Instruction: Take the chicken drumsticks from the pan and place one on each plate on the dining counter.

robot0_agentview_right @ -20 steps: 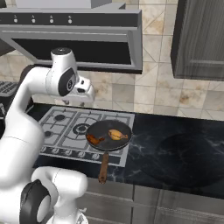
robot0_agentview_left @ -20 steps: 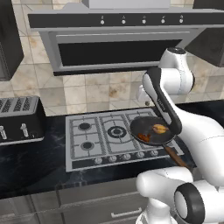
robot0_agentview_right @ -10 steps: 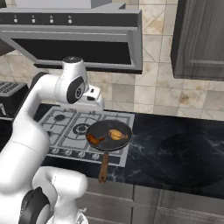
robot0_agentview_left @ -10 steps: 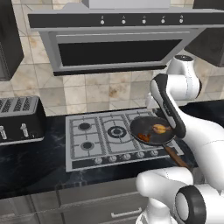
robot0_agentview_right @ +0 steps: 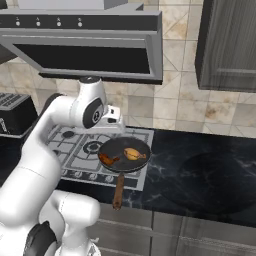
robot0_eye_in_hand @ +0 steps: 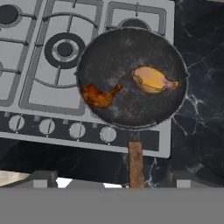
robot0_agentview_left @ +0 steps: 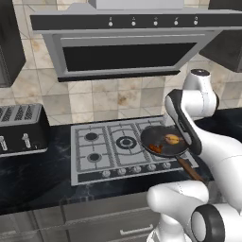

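Note:
The pan [robot0_eye_in_hand: 131, 57], dark and round with a brown wooden handle [robot0_eye_in_hand: 136, 164], rests on the front right burner of the stove. Two chicken drumsticks lie in it: a golden-orange one [robot0_eye_in_hand: 151, 79] and a darker reddish-brown one [robot0_eye_in_hand: 98, 96]. Both also show in the base views, golden [robot0_agentview_right: 132, 153] and reddish [robot0_agentview_right: 107, 160], inside the pan [robot0_agentview_left: 158, 137]. My gripper [robot0_eye_in_hand: 113, 178] hovers above the pan, looking straight down on it. It is open, its fingertips [robot0_eye_in_hand: 42, 177] wide apart with nothing between them. The plates and the dining counter are out of view.
A grey gas cooktop [robot0_agentview_left: 99, 151] with front knobs sits in a black marbled wall counter [robot0_agentview_right: 210, 175]. A range hood [robot0_agentview_left: 127, 38] hangs overhead. A dark toaster [robot0_agentview_left: 19, 130] stands to the left. A dark wall cabinet [robot0_agentview_right: 230, 45] hangs at upper right.
The hand has swung down and forward, from beside the hood to above the pan, and its jaws have stayed open. The pan and drumsticks have not moved.

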You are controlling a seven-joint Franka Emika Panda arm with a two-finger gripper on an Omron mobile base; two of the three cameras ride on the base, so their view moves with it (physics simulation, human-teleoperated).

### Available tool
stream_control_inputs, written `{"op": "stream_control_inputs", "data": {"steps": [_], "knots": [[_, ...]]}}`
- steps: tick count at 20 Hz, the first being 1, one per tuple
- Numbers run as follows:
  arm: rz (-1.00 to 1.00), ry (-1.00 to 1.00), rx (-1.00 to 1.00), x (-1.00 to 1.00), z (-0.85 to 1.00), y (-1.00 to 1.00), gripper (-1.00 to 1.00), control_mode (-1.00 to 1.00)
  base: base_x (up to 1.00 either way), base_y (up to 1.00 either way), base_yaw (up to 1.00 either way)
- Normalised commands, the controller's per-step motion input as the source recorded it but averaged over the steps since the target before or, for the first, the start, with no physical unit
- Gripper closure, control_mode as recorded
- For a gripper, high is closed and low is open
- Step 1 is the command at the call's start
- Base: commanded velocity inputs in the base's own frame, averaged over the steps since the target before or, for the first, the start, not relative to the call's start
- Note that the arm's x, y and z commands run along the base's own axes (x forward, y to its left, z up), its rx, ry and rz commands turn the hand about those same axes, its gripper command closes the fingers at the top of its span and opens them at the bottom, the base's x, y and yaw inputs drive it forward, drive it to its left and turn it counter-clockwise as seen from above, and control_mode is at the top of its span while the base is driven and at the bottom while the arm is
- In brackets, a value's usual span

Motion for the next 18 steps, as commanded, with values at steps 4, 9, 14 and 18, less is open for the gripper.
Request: {"op": "stream_control_inputs", "data": {"steps": [4,9,14,18], "knots": [[0.12,0.01,0.0,0.0,-0.18,-0.27,-1.0,-1.0,0.0,0.0,0.0],[0.17,0.07,0.0,0.0,-0.2,-0.21,-1.0,-1.0,0.0,0.0,0.0],[0.15,0.01,0.0,0.09,-0.23,-0.16,-1.0,-1.0,0.0,0.0,0.0],[0.12,0.01,0.0,0.18,-0.23,-0.19,-1.0,-1.0,0.0,0.0,0.0]]}}
